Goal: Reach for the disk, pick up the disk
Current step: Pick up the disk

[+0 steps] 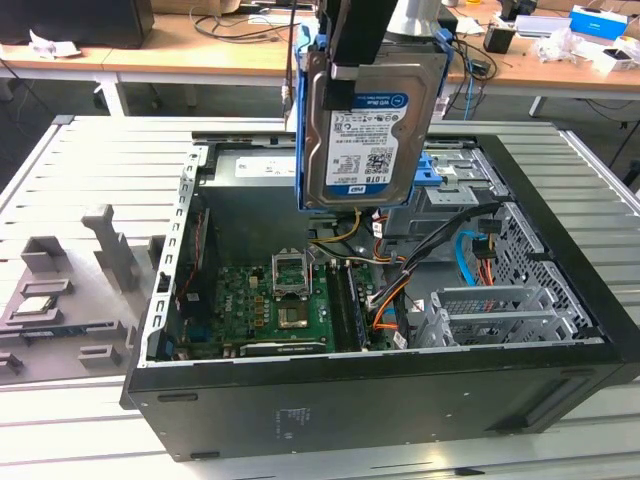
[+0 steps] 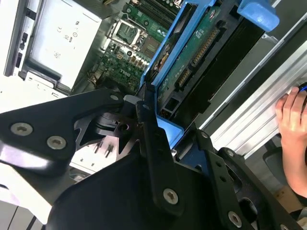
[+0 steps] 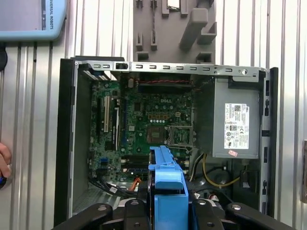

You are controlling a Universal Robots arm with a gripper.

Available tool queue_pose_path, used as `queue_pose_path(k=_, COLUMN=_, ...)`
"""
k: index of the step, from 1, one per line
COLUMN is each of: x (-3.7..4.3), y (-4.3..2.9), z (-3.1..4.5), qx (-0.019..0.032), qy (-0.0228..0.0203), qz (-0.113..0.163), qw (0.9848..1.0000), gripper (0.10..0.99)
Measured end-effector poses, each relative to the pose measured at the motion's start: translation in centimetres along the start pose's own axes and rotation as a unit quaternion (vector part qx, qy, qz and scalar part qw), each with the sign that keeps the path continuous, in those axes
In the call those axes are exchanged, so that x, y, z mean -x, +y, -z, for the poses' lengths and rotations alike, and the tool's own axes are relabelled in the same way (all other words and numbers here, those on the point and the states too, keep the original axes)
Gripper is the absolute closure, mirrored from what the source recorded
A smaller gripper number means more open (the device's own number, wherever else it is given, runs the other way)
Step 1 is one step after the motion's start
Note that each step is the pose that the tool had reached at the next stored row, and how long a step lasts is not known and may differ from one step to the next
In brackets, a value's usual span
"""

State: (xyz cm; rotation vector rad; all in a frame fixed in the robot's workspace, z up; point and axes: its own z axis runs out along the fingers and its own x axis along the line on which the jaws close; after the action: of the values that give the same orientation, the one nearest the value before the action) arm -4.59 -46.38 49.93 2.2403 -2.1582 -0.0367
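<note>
My tool [image 1: 362, 72] is clamped on the disk's [image 1: 368, 130] top edge; it hangs long axis vertical, lifted clear above the open computer case [image 1: 400, 390].

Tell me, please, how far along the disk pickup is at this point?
The reach looks done, and so does the lift: the gripper is shut on the disk, which hangs upright in its blue frame, clear above the open computer case in the exterior view. In the first wrist view the frame's edge sits between the fingers over the motherboard. Nothing of the pickup appears left.
</note>
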Motion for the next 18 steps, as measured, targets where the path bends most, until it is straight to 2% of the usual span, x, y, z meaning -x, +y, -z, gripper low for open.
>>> queue_pose_path(k=5, x=-0.71, y=0.03, z=0.00, qx=0.0000, qy=0.0000, qz=0.000, qw=1.0000, gripper=0.718)
queue_pose_path(k=7, x=-1.33, y=0.05, z=-0.01, qx=0.0000, qy=0.0000, qz=0.000, qw=1.0000, gripper=0.718)
queue_pose_path(k=18, x=-3.15, y=0.12, z=-0.02, qx=0.0000, qy=0.0000, qz=0.000, qw=1.0000, gripper=0.718)
